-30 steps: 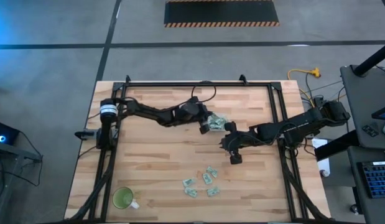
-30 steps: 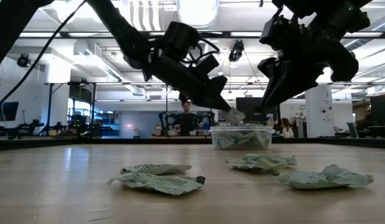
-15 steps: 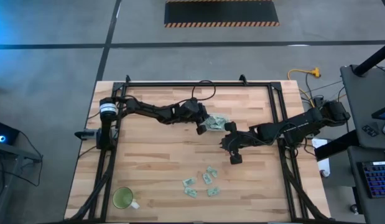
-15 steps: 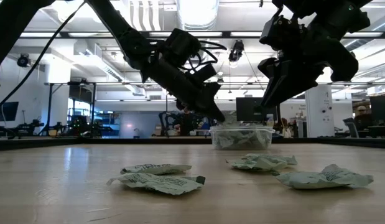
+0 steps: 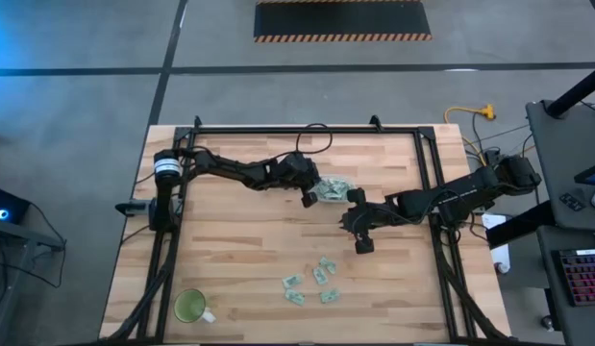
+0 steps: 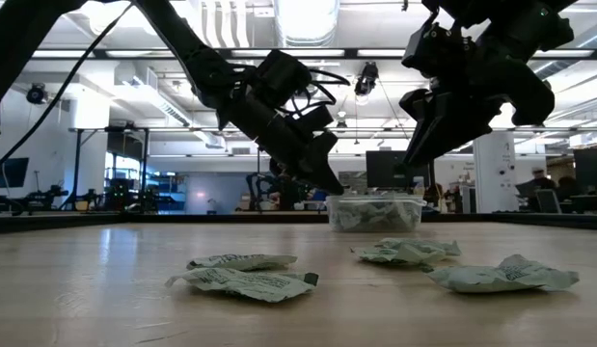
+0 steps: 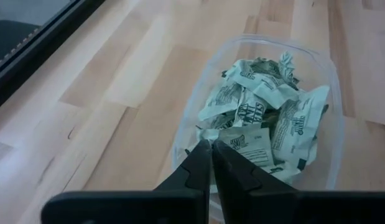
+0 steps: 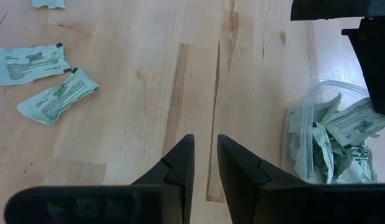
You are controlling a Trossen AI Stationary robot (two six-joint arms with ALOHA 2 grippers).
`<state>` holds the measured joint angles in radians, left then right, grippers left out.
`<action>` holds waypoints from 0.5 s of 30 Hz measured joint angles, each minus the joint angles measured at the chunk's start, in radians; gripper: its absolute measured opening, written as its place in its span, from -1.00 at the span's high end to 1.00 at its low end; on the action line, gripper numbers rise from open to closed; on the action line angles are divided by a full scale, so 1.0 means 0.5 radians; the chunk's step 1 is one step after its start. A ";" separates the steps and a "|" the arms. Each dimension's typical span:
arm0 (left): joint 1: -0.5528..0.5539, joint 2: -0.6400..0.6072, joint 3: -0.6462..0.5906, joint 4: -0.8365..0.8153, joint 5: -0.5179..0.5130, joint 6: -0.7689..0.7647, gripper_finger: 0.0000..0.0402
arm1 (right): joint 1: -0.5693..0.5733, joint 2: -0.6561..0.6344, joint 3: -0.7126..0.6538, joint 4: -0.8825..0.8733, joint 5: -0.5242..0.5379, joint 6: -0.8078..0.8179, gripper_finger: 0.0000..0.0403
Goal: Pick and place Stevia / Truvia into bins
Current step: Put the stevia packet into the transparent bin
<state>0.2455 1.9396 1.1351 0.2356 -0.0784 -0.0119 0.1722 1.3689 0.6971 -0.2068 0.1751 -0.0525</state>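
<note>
The clear bin (image 5: pixel 334 189) stands at the table's middle, toward the far side, with crumpled green-and-white Stevia / Truvia sachets (image 7: pixel 260 121) heaped in it. Several more sachets (image 5: pixel 311 282) lie flat on the wood nearer the front edge. My left gripper (image 7: pixel 210 148) is shut and empty, slanting down, with its tips just above the bin's left rim (image 6: pixel 335 186). My right gripper (image 5: pixel 363 247) hangs over bare wood just right of the bin and nearer the front. Its fingers (image 8: pixel 206 146) stand a little apart with nothing between them.
A green cup with a handle (image 5: pixel 191 308) stands at the near left corner. A black frame (image 5: pixel 307 129) runs round the table's far side and both flanks. In the low view the loose sachets (image 6: pixel 245 275) lie in front of the bin (image 6: pixel 373 212).
My left gripper has drawn back a little from over the bin toward the table's left and tipped more steeply down. A pale sachet that showed at its fingertips a second ago no longer shows there.
</note>
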 joint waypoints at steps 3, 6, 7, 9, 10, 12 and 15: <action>0.000 0.000 0.000 0.000 0.000 0.030 0.89 | 0.000 0.000 0.000 0.000 0.000 0.000 0.69; 0.000 -0.001 0.000 0.004 -0.001 0.038 0.71 | 0.000 0.000 0.000 0.001 0.000 0.000 0.69; 0.000 -0.001 0.000 0.004 -0.001 0.038 0.64 | 0.000 0.000 0.000 0.001 0.000 0.000 0.69; 0.000 -0.001 0.000 0.016 -0.001 0.037 0.50 | 0.000 0.000 0.000 0.001 0.000 -0.001 0.70; 0.000 -0.001 0.000 0.029 -0.001 0.038 0.43 | 0.000 0.000 0.000 0.001 0.000 0.000 0.70; -0.001 -0.008 0.000 0.052 0.000 0.037 0.31 | 0.000 0.000 0.000 0.001 0.000 0.000 0.71; -0.001 -0.023 0.000 0.081 -0.001 0.038 0.18 | 0.000 0.000 0.000 0.002 0.000 0.000 0.70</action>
<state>0.2451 1.9282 1.1351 0.2761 -0.0788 0.0069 0.1722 1.3689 0.6971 -0.2058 0.1749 -0.0525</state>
